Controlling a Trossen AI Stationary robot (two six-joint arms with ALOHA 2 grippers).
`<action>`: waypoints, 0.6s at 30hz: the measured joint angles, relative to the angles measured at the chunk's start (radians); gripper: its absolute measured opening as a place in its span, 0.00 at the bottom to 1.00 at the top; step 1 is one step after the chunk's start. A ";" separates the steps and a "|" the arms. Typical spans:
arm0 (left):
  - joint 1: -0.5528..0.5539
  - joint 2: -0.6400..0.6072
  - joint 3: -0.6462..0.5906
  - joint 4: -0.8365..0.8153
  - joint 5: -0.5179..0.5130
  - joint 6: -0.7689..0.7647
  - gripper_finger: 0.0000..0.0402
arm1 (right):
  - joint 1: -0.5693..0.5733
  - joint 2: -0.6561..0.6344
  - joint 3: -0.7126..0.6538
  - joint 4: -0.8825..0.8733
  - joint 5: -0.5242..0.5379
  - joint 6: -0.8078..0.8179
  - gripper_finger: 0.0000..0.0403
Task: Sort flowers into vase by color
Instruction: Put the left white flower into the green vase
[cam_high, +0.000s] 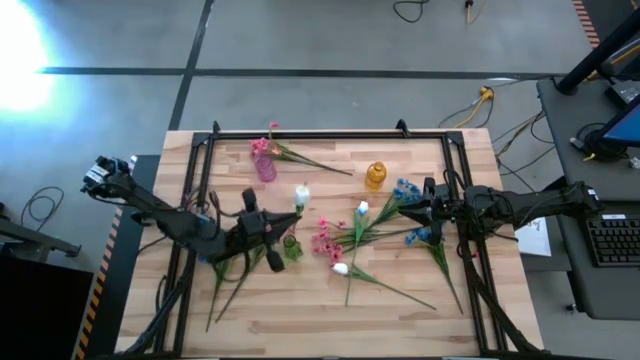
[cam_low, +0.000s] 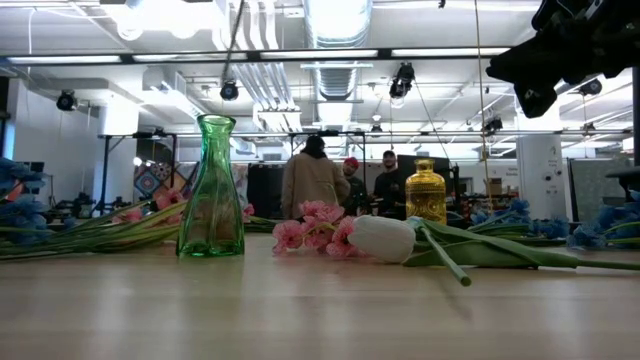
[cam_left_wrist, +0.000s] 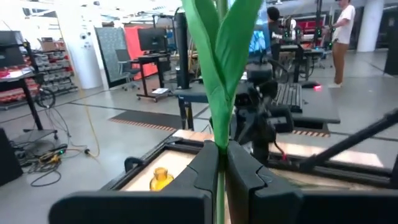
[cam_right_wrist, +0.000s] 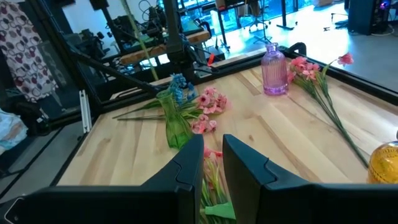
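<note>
The left pincer (cam_high: 290, 216) was clamped on the green stem of a white flower (cam_high: 301, 193), its bloom raised just above the green vase (cam_high: 291, 247). In the left wrist view, the two fingers (cam_left_wrist: 205, 168) pressed together on the stem (cam_left_wrist: 221, 186), with broad green leaves (cam_left_wrist: 224, 56) rising between them. The pincer stood over the left middle of the worktop (cam_high: 300, 310).

The right pincer (cam_high: 418, 210) hung over the right side of the worktop, among the blue flowers (cam_high: 405, 190). Its fingers (cam_right_wrist: 186, 165) stood nearly together; whether a stem lay between them could not be told, though green and pink showed just below the gap in the right wrist view.

Outward from there, pink flowers (cam_high: 325, 240) lay loose near the middle beside the green vase, with two white blooms (cam_high: 340, 268) and their long stems close by. More blue flowers (cam_high: 420, 236) lay to the right. A pink vase (cam_high: 265, 165) stood near the far edge, with pink sprigs (cam_high: 300, 155) just beside it, their stems stretched across the wood. An amber vase (cam_high: 375, 176) stood upright, further right.

Green stems (cam_high: 230, 285) lay on the worktop under the left arm.

In the low view, people (cam_low: 312, 180) stood in the room beyond.
</note>
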 joint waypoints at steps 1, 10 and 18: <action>-0.007 0.000 -0.027 0.036 -0.017 0.003 0.00 | 0.000 0.000 0.000 -0.001 0.000 0.000 0.13; -0.029 -0.011 -0.264 0.429 -0.028 0.054 0.00 | 0.000 0.000 0.000 -0.010 0.000 0.000 0.13; -0.038 -0.014 -0.383 0.651 -0.028 0.144 0.00 | 0.000 0.000 0.000 -0.010 0.000 0.002 0.13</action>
